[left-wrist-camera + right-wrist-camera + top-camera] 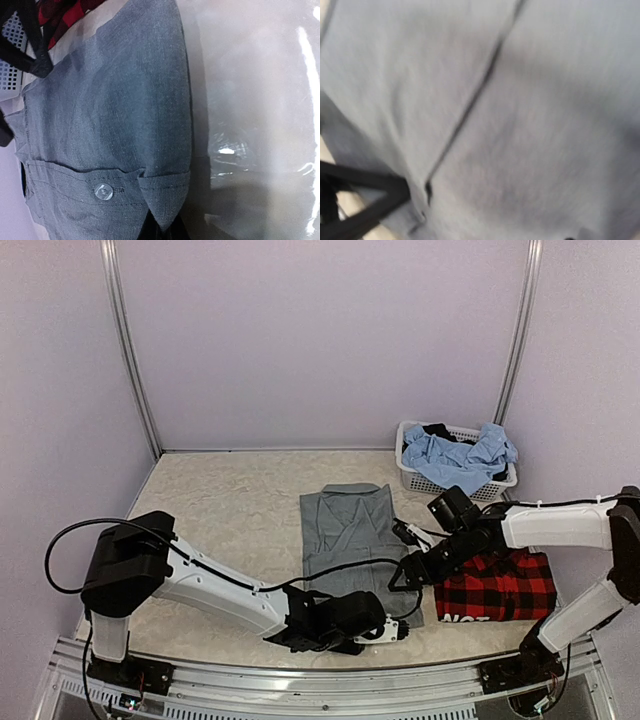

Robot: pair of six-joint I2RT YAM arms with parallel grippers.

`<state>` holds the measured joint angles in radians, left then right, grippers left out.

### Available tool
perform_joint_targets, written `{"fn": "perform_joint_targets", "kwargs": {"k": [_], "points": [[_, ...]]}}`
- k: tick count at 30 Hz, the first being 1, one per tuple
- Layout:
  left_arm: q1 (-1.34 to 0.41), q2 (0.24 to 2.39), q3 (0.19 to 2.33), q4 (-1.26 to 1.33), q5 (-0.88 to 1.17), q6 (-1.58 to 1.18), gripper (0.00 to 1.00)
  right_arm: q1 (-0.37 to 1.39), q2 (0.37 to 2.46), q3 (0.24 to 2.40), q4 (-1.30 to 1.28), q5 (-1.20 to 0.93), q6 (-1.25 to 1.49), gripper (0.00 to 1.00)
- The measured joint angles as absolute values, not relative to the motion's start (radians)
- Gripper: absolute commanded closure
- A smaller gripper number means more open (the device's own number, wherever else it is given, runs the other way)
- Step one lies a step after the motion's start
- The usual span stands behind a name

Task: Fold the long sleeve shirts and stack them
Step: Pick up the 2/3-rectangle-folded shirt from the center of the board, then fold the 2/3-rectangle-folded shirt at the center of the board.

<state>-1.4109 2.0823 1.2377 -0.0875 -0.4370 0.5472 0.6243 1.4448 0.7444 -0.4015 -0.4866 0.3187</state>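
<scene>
The grey long sleeve shirt (pixel 347 530) lies flat mid-table, collar toward the back. The red-and-black plaid shirt (pixel 497 587) lies folded to its right. My left gripper (pixel 385 630) is low at the grey shirt's near edge. In the left wrist view a pointed fabric corner (pixel 165 200) beside a button (pixel 104 191) runs down between my dark fingers (pixel 150 232), which are shut on it. My right gripper (pixel 408 570) hovers at the grey shirt's right edge, beside the plaid one. Blurred grey cloth (pixel 510 125) fills the right wrist view and a dark finger shows at the lower left.
A white basket (pixel 411 478) holding blue clothes (pixel 458 452) stands at the back right. Purple walls close in the table on three sides. A black cable (pixel 330 572) crosses the grey shirt. A metal rail (pixel 300 680) runs along the near edge.
</scene>
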Motion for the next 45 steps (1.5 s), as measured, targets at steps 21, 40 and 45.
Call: {"fn": "perform_joint_targets", "kwargs": {"k": [21,40,45], "points": [[-1.417,2.067,1.544,-0.599,0.044,0.262,1.00,0.487,1.360,0.881,-0.568,-0.421,0.239,0.33],[-1.216,2.064,1.717,-0.701,0.693,0.091,1.00,0.405,1.290,0.950,-0.620,-0.377,0.229,0.32],[-1.114,2.071,1.794,-0.720,0.780,0.072,1.00,0.373,1.271,0.951,-0.632,-0.339,0.234,0.32]]}}
